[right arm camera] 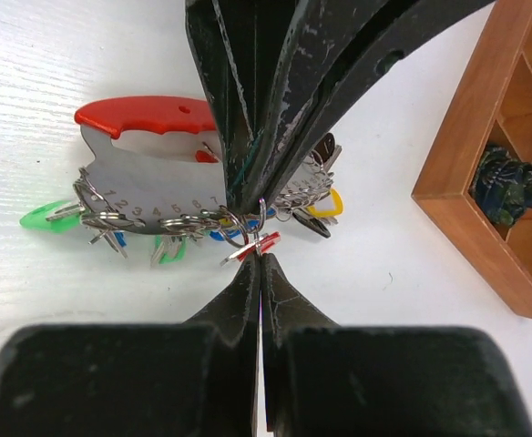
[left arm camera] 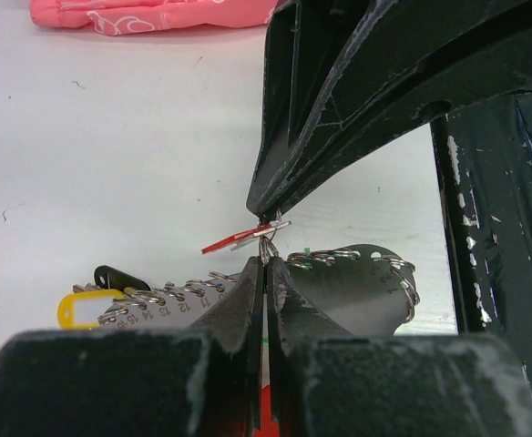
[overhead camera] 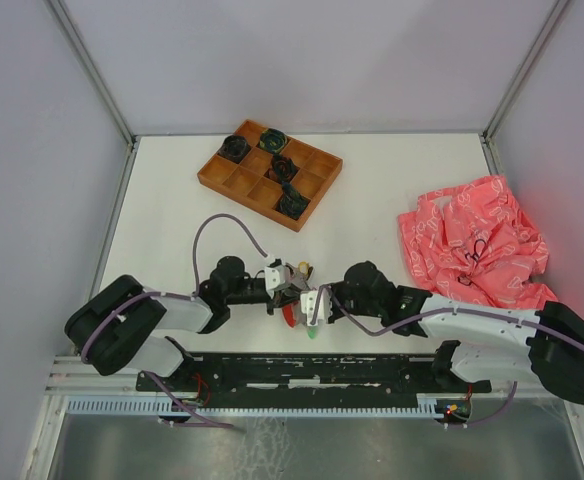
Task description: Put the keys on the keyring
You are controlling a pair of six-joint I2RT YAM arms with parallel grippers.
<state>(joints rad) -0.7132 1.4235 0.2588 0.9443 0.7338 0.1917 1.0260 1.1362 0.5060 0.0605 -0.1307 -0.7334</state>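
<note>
White table (overhead camera: 392, 170): left gripper (left arm camera: 264, 273), right gripper (right arm camera: 260, 266) (both closed) at keyring (right arm camera: 148, 114).

The keyring (right arm camera: 148, 116), a red curved handle on a grey numbered plate edged with split rings, is found just beyond the right gripper (right arm camera: 261, 259) and beneath the left gripper (right arm camera: 246, 205); keys (right arm camera: 47, 217) with green, blue and yellow tags are strung along its lower edge; a red-tagged key (right arm camera: 257, 244) is pinched at the right gripper's closed tips.

- Left arm (overhead camera: 187, 315): white moulded shell link, black boxy base housing, black round joints.
- Right arm (overhead camera: 482, 335): same white-and-black build.
- Thin lilac cable (overhead camera: 222, 217): looped, one along each arm.
- Left gripper (left arm camera: 265, 262) and right gripper (right arm camera: 261, 259): black tapered fingers, scuffed, white-flecked.
- Black perforated metal base rail (overhead camera: 302, 370): at the table's near edge.
</note>
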